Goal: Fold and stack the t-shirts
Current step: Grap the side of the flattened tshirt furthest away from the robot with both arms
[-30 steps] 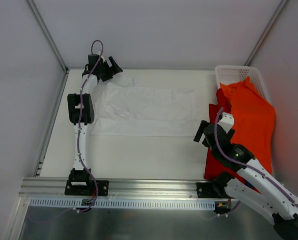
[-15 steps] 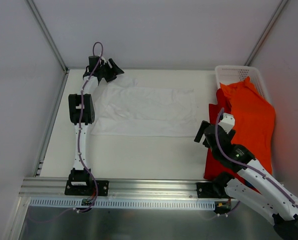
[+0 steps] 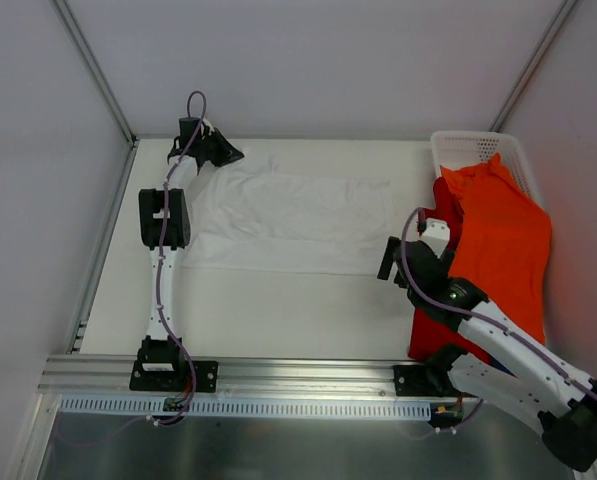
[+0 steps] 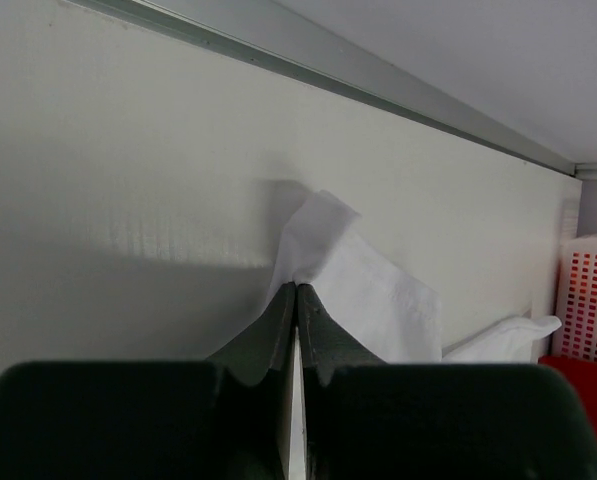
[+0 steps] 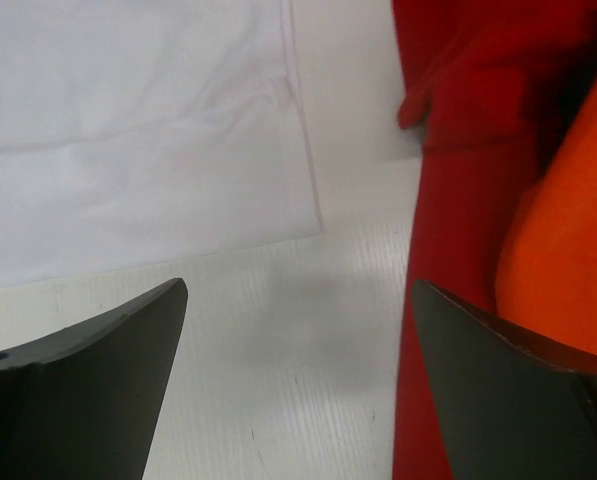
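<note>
I see left fingers (image 4: pixel 274 330) pinched shut on a corner of the plain white cloth t-shirt (image 3: pixel 298 222), which is spread flat on the worktop (image 3: pixel 278 310) left of the white plastic mesh basket (image 3: pixel 468 148). My right fingers (image 5: pixel 98 380) gape wide, holding nothing, beside the red cloth t-shirt (image 3: pixel 426 335). The bright orange cloth t-shirt (image 3: pixel 503 240) overlaps it and reaches the basket.
</note>
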